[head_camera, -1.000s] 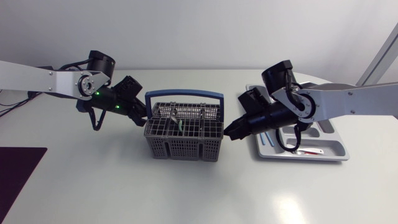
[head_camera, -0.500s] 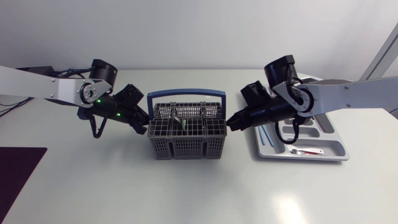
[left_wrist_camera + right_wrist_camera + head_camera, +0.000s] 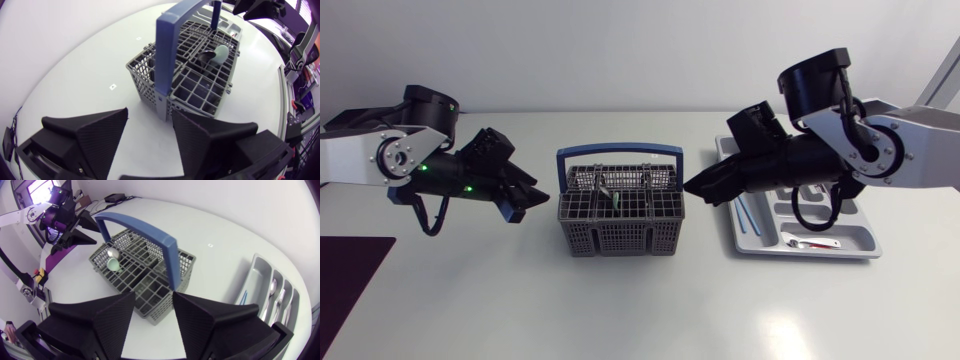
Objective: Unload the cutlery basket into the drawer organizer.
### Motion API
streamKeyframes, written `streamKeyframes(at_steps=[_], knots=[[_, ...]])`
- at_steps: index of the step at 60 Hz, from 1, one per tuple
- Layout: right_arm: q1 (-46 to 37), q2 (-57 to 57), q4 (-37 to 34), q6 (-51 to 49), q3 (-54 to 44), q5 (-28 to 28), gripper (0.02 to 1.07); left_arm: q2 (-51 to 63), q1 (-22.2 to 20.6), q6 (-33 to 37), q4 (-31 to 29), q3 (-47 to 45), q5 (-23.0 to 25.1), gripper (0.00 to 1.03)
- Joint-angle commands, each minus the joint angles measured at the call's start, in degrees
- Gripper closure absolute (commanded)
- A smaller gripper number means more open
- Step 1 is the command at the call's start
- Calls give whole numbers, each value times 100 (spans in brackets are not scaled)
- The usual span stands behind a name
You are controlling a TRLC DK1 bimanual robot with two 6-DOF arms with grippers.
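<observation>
The grey cutlery basket point(image 3: 618, 212) with a blue handle point(image 3: 617, 152) stands mid-table. It holds a metal spoon point(image 3: 113, 253) and a pale green spoon point(image 3: 115, 265). My left gripper point(image 3: 525, 198) is open a short way left of the basket, which lies ahead of it point(image 3: 200, 85) with nothing between its fingers point(image 3: 95, 125). Close to the basket's right side, my right gripper point(image 3: 694, 187) is also open and empty point(image 3: 154, 312). The grey drawer organizer point(image 3: 860, 240) lies at the right, with a blue-handled piece point(image 3: 750, 215) and a red-handled piece point(image 3: 817, 243) in it.
My right arm's forearm hangs over the organizer's left compartments. Metal cutlery point(image 3: 272, 287) shows in the organizer's slots. A dark purple mat point(image 3: 345, 280) lies at the table's left front corner. Bare table stretches in front of the basket.
Both grippers have opened. The left one has pulled back to the left, away from the basket's side; the right arm has lifted and drawn slightly back. The basket stays put.
</observation>
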Motion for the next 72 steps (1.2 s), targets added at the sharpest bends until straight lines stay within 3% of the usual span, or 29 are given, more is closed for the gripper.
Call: streamKeyframes(at_steps=[1, 16, 35, 54, 72], knots=[[296, -87, -236, 402, 131, 44, 44, -312, 100, 166, -60, -319, 67, 8], [1298, 370, -667, 911, 860, 440, 44, -901, 249, 263, -69, -776, 207, 7], [1535, 1486, -1001, 1201, 1774, 457, 45, -1050, 302, 386, -69, -995, 260, 7], [1825, 1899, -931, 1641, 1941, 694, 45, -1147, 346, 403, -78, -1083, 330, 7], [2080, 1987, -755, 1949, 1994, 1406, 49, -1182, 337, 394, -69, -1092, 330, 7]])
